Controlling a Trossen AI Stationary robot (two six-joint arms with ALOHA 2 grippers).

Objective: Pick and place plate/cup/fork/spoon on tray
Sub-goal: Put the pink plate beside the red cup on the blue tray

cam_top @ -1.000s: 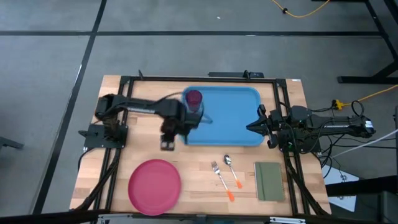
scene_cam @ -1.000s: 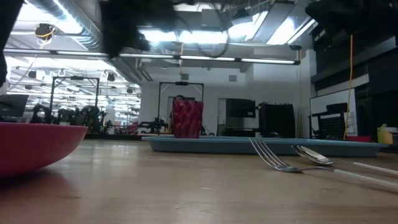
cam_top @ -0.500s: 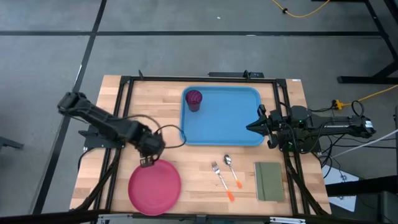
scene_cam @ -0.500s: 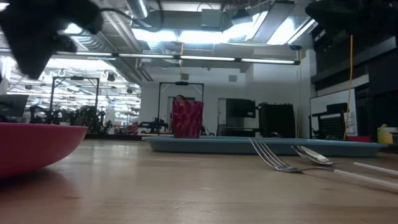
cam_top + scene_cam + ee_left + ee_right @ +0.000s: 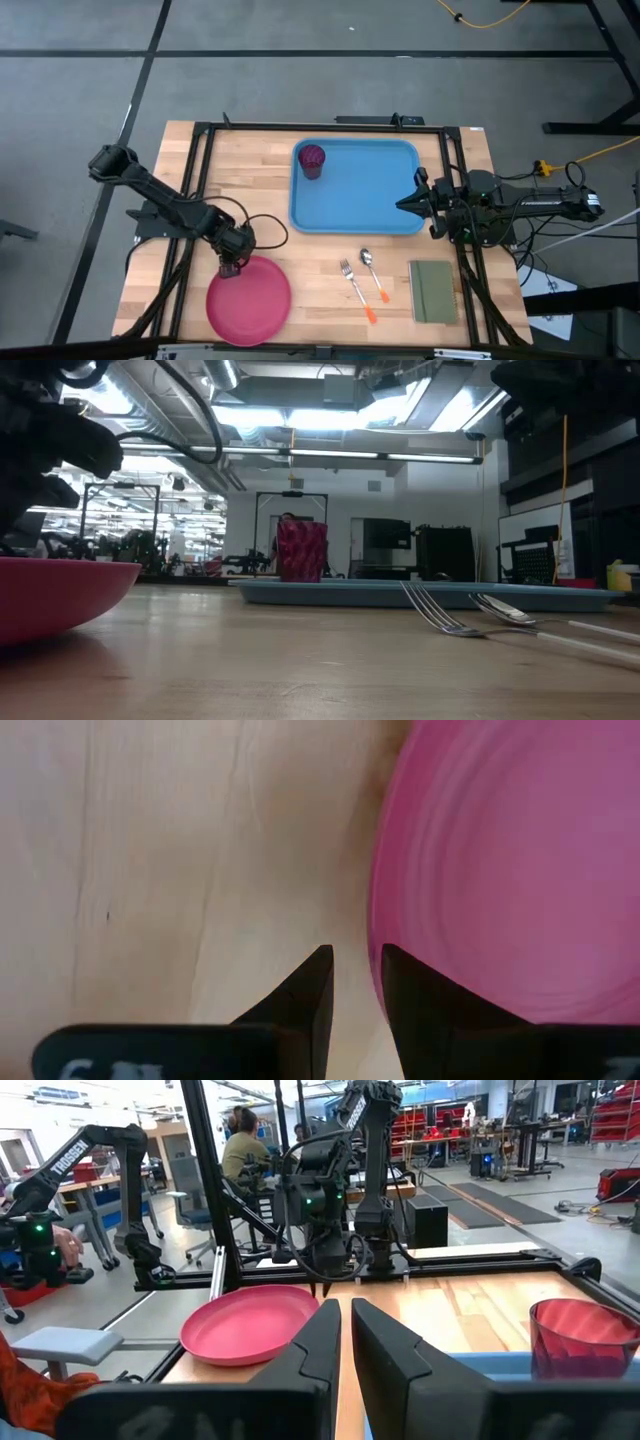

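Observation:
The pink-red plate [image 5: 250,298] lies flat on the wood at the near left. My left gripper [image 5: 231,268] points down over its far-left rim. It is open by a narrow gap [image 5: 355,965], one finger over the wood and the other over the plate's edge [image 5: 385,900]. The magenta cup [image 5: 312,160] stands upright in the far-left corner of the blue tray [image 5: 370,190]. The fork [image 5: 350,278] and the spoon [image 5: 372,270] lie side by side on the wood, near of the tray. My right gripper [image 5: 403,203] waits shut at the tray's right rim.
An olive-green pad [image 5: 432,291] lies at the near right, beside the spoon. A dark frame runs round the tabletop. Most of the tray's floor is bare blue. Bare wood lies between the plate and the fork.
My left gripper has left the cup's side at the tray's far-left corner. It has swung toward the table's near left, come down and rolled, and now stands over the plate's far-left rim. The cup stays upright on the tray.

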